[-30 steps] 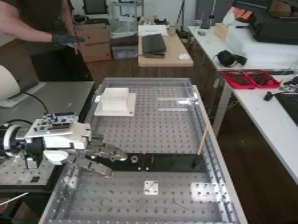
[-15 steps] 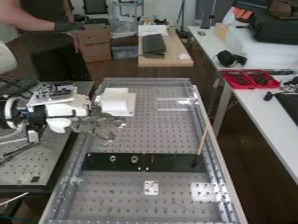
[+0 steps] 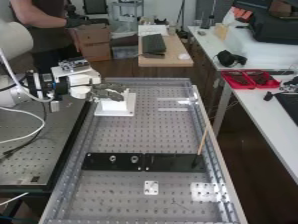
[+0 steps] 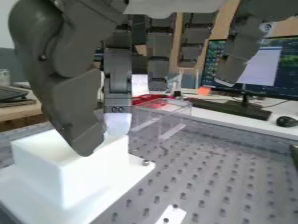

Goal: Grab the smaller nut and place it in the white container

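The hand (image 3: 110, 92) is at the upper left of the bench in the high view, over the white container (image 3: 113, 105). In the wrist view the hand (image 4: 66, 95) hangs above the open top of the white container (image 4: 63, 175), close over its rim. Whether a nut is in the hand cannot be made out. Two small round metal pieces that look like nuts, a left one (image 3: 112, 158) and a right one (image 3: 134, 159), are on the black plate (image 3: 169, 162); which is smaller is unclear.
A thin wooden stick (image 3: 202, 142) leans near the right rail of the perforated bench (image 3: 133, 135). A small white plate (image 3: 151, 187) lies nearer the front. In the wrist view a clear box (image 4: 156, 120) stands beyond the container.
From above the black plate's left end, the hand has moved up the bench to the white container. Both round metal pieces on the plate are uncovered; the left one was hidden at first.
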You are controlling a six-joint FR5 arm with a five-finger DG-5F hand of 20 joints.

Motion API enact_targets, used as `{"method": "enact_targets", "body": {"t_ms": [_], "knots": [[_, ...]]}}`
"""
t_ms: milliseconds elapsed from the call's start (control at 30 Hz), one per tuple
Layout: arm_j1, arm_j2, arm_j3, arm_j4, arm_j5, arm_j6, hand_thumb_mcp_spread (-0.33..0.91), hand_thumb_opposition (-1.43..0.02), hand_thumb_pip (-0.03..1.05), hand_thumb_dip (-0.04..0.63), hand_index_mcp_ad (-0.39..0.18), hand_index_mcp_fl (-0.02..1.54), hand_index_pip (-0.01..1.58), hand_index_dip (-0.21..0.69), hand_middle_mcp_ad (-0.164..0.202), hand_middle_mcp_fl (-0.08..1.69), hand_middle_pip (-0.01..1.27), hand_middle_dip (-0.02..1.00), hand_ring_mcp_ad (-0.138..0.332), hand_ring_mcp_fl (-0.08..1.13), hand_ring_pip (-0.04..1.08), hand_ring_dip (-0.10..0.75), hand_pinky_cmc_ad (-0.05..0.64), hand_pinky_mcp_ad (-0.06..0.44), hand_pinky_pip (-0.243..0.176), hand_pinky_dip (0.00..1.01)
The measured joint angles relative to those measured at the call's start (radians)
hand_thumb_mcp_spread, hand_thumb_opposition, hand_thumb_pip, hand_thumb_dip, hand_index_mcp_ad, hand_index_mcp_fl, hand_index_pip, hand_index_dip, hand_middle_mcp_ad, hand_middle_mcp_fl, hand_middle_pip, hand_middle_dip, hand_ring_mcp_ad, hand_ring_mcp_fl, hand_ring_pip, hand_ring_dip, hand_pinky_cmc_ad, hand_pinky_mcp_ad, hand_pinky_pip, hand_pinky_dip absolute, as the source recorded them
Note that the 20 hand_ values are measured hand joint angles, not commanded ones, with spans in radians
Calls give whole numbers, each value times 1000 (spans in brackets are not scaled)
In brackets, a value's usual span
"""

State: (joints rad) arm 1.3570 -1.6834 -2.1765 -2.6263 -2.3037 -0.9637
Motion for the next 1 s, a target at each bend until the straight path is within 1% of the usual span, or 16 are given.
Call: {"method": "enact_targets", "body": {"t_ms": [100, 233, 367, 533, 567, 633, 833, 1000], "knots": [[38, -1, 2, -1, -11, 12, 415, -913, 592, 202, -168, 469, 1539, 33, 58, 340, 120, 239, 89, 63, 105, 87, 346, 297, 51, 269], [77, -12, 7, -4, -18, 20, 414, -913, 592, 202, -168, 468, 1539, 35, 58, 340, 124, 243, 89, 66, 105, 87, 346, 297, 51, 269], [121, -39, 22, -10, -19, 26, 417, -922, 592, 204, -168, 468, 1536, 35, 58, 340, 126, 253, 89, 63, 105, 87, 346, 293, 52, 269], [149, -67, 45, -14, -12, 28, 414, -927, 590, 202, -168, 487, 1538, 37, 58, 354, 126, 253, 93, 65, 105, 87, 346, 297, 52, 272], [152, -71, 51, -15, -11, 28, 414, -927, 590, 202, -168, 487, 1539, 49, 58, 354, 126, 251, 93, 63, 105, 89, 346, 297, 52, 272], [157, -76, 58, -19, -10, 28, 417, -927, 590, 204, -168, 487, 1536, 51, 61, 354, 126, 251, 93, 66, 105, 89, 346, 293, 49, 255], [170, -99, 88, -40, -4, 13, 415, -942, 593, 204, -169, 534, 1560, 72, 63, 354, 126, 253, 93, 68, 105, 87, 346, 297, 61, 253], [213, -113, 97, -37, 27, 18, 415, -942, 593, 204, -169, 538, 1560, 65, 63, 354, 126, 251, 93, 65, 103, 89, 346, 297, 66, 257]]}}
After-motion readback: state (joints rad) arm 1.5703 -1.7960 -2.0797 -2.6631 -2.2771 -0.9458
